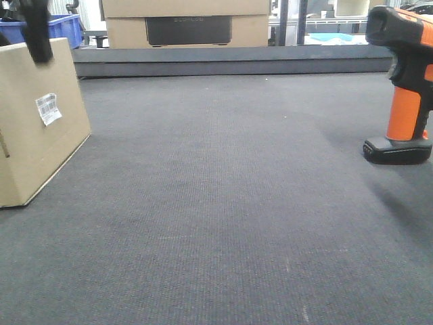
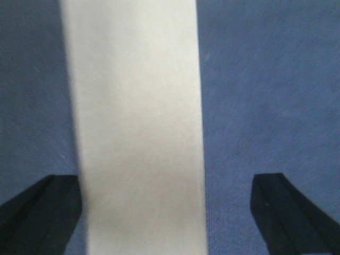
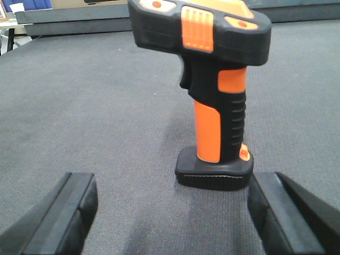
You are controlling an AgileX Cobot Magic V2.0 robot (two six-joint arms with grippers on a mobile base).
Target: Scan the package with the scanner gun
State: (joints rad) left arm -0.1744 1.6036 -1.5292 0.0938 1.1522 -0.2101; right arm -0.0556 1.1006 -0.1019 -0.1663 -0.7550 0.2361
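Observation:
The package, a plain brown box with a white barcode label, stands on edge at the far left of the grey mat, leaning slightly. My left gripper hangs over its top edge. It is open: the left finger is beside the box and the right finger stands well clear. One dark finger shows above the box. The scanner gun stands upright on its black base at the far right. My right gripper is open, low on the mat just short of the scanner gun.
Larger cardboard boxes with a dark panel stand behind a raised dark ledge at the back. A blue bin sits at the back left. Grey mat lies between package and scanner.

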